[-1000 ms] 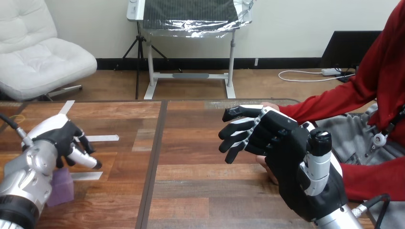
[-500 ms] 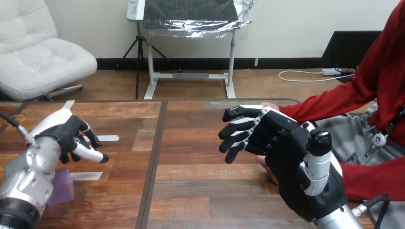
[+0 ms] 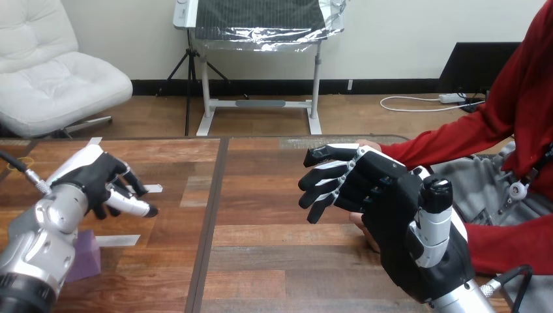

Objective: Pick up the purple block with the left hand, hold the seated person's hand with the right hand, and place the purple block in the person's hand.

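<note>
The purple block [image 3: 85, 258] was seen near the table's [image 3: 274, 261] left edge, partly hidden by the left forearm [image 3: 39, 241]. The left hand [image 3: 98, 182] was held beyond it, fingers apparently relaxed, empty. The right hand [image 3: 385, 195] was spread open over the person's hand [image 3: 360, 227]; contact unclear.

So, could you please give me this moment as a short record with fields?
purple block: lying on the table at the near left, partly hidden by the left forearm, not held
left hand: open, raised beyond the block, holding nothing
right hand: open, fingers pointing left, over the person's hand; no grip to be seen
task stage: block not yet picked up
</note>
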Controlling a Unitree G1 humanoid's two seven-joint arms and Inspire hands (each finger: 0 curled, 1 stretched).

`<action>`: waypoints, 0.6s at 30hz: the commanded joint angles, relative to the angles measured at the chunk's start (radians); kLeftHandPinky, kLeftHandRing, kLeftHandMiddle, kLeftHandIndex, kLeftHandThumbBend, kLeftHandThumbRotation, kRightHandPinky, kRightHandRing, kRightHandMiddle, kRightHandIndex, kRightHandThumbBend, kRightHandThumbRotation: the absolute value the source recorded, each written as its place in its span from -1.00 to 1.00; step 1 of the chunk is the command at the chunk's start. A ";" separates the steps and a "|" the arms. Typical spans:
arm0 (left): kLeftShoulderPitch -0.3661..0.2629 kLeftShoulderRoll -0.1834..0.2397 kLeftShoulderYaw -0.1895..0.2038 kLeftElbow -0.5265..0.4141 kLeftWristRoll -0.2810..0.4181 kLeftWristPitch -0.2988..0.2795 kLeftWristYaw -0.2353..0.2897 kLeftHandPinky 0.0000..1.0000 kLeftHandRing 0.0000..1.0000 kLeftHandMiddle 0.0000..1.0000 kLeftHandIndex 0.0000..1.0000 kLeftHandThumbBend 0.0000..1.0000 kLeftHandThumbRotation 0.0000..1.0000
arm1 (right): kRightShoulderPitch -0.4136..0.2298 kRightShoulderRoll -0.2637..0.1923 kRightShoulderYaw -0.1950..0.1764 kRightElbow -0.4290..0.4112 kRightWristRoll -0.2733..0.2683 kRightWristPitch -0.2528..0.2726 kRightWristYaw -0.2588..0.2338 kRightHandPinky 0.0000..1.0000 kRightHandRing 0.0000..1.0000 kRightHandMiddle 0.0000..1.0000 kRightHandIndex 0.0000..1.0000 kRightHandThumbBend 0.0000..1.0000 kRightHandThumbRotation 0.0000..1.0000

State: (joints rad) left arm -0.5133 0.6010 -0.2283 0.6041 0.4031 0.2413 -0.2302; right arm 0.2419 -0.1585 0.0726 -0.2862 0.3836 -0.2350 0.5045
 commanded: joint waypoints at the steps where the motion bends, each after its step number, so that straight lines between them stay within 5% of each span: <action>1: 0.018 -0.008 0.042 -0.107 -0.010 -0.015 0.036 0.11 0.32 0.44 0.40 0.49 -0.73 | -0.056 0.008 -0.015 -0.021 0.001 -0.027 -0.003 -0.19 0.07 0.18 0.31 0.82 1.00; 10: 0.091 -0.029 0.104 -0.167 -0.033 -0.094 0.155 0.24 0.51 0.61 0.58 0.44 -0.17 | -0.056 0.006 -0.015 -0.024 0.006 -0.020 -0.001 -0.19 0.08 0.19 0.31 0.83 1.00; 18: 0.142 -0.050 0.157 -0.185 -0.075 -0.184 0.233 0.39 0.62 0.67 0.64 0.32 0.06 | -0.059 0.009 -0.015 -0.021 0.005 -0.023 -0.003 -0.19 0.08 0.19 0.31 0.82 1.00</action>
State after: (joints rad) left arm -0.3736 0.5618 -0.1327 0.4736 0.3467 0.1136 -0.0566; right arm 0.2416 -0.1587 0.0720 -0.2862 0.3835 -0.2351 0.5048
